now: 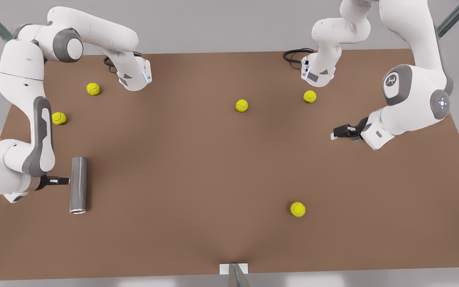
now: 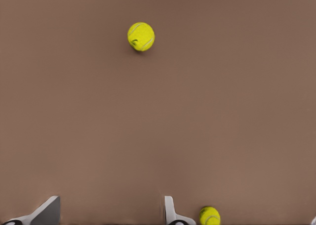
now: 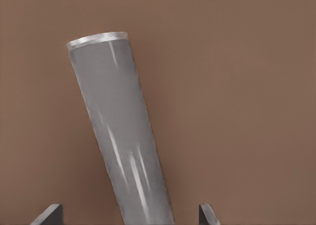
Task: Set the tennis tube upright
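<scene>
The tennis tube [image 1: 79, 185] lies flat on the brown table [image 1: 197, 175], near the edge at the front view's left, its long axis running toward and away from the camera. It is not yet upright.

The right gripper [image 1: 60, 181] sits low beside the tube, about at mid-length, fingertips pointing at its side and just short of it or barely touching; I cannot tell which. In the right wrist view the tube [image 3: 121, 136] runs between the two fingertips [image 3: 48, 214], which stand wide apart with table showing on either side of it. Nothing is gripped.

The left gripper [image 1: 343, 132] waits well away, at the front view's right, above bare table. Its fingers [image 2: 170, 211] are spread in the left wrist view, with one tennis ball [image 2: 141, 36] ahead and another tennis ball [image 2: 210, 215] just beside a fingertip.

Step in hand, as I judge it: the approach for the grasp.
- Bring the right fingers squarely across the tube's width before closing; the wall is smooth and round and will likely roll off a skewed pinch.
- A grip nearer one end should make the tip-up easier than one at the middle.
- Tilt slowly, and set the tube on its end before letting go.
</scene>
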You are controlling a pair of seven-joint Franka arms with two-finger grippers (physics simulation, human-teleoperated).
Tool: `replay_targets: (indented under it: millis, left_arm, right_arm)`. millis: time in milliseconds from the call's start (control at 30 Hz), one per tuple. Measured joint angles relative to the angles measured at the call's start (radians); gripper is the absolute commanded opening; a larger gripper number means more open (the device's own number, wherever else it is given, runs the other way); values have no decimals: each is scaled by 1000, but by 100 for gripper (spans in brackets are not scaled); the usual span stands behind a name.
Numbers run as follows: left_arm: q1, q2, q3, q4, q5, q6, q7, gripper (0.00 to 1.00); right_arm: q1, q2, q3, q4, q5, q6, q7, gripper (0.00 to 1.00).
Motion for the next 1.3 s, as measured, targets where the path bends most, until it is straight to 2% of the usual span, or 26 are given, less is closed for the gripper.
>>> replay_targets:
  millis: [33, 100, 200, 300, 400, 767, 1067, 1100, 1133, 1167, 1300]
  left_arm:
    - [-23, 1, -49, 5, 32, -1, -47, 100]
    - [-71, 4, -55, 8, 77, 19, -53, 100]
    - [15, -1, -68, 11, 111, 19, -69, 100]
    - [-53, -1, -69, 14, 122, 25, -70, 100]
    - [2, -4, -69, 14, 126, 24, -70, 100]
    - [-33, -5, -76, 14, 129, 25, -74, 100]
    - [-23, -5, -89, 23, 130, 25, -101, 100]
    - [-24, -6, -89, 23, 131, 24, -101, 100]
    - [-25, -7, -90, 23, 131, 22, -101, 100]
    - [-25, -7, -92, 23, 132, 24, -101, 100]
    - [-25, -7, -96, 23, 131, 25, -108, 100]
  right_arm:
    - [0, -22, 4, -67, -9, 87, -3, 100]
    - [0, -47, 21, -163, -41, 214, -2, 100]
    - [0, -57, 22, -212, -51, 284, -26, 100]
    - [-8, -65, 37, -245, -51, 297, -111, 100]
    - [-10, -65, 40, -256, -51, 295, -112, 100]
    - [-37, -6, 40, -259, -53, 366, -112, 100]
    - [-48, -4, 40, -332, -53, 461, -110, 100]
    - [-48, -4, 40, -332, -53, 460, -110, 93]
    - [-48, -4, 41, -332, -53, 459, -110, 74]
    - [-46, -4, 42, -332, -53, 459, -109, 70]
    - [-45, -4, 40, -332, -53, 459, -105, 75]
